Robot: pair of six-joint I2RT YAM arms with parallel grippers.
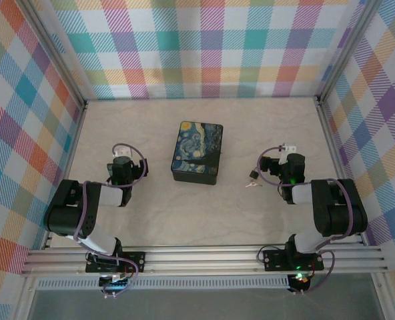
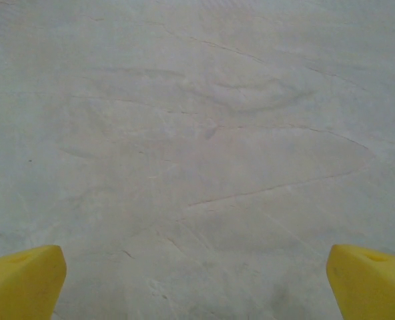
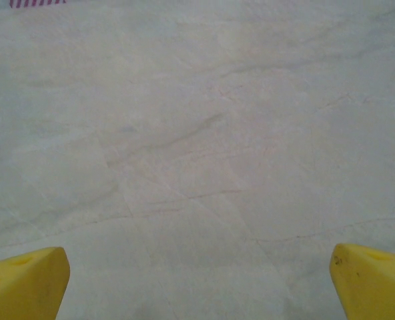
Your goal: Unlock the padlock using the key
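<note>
Left gripper (image 2: 197, 293) spread wide, yellow fingertips (image 2: 23, 280) at the lower corners, nothing but bare table (image 2: 197, 133) between. Same on the right gripper (image 3: 199, 290): jaws fully apart, empty.

From above, padlock (image 1: 253, 185) and key (image 1: 252, 175) lying close together as one tiny cluster, too small to tell apart with certainty. Just off to the left of the right jaws, between them and the black box with the starry-night lid (image 1: 197, 153). Well apart from the left jaws, with that box in between.

Judging by look: both metal, stiff, light, probably slick, apt to skid or flip on the smooth table when nudged. Best to pinch the padlock across its flat body, leaving shackle and keyhole free. Best to take the key by its bow or ring, blade pointing out past the fingertips. Little margin for misalignment at that size, so worth a slow, square approach from above.
</note>
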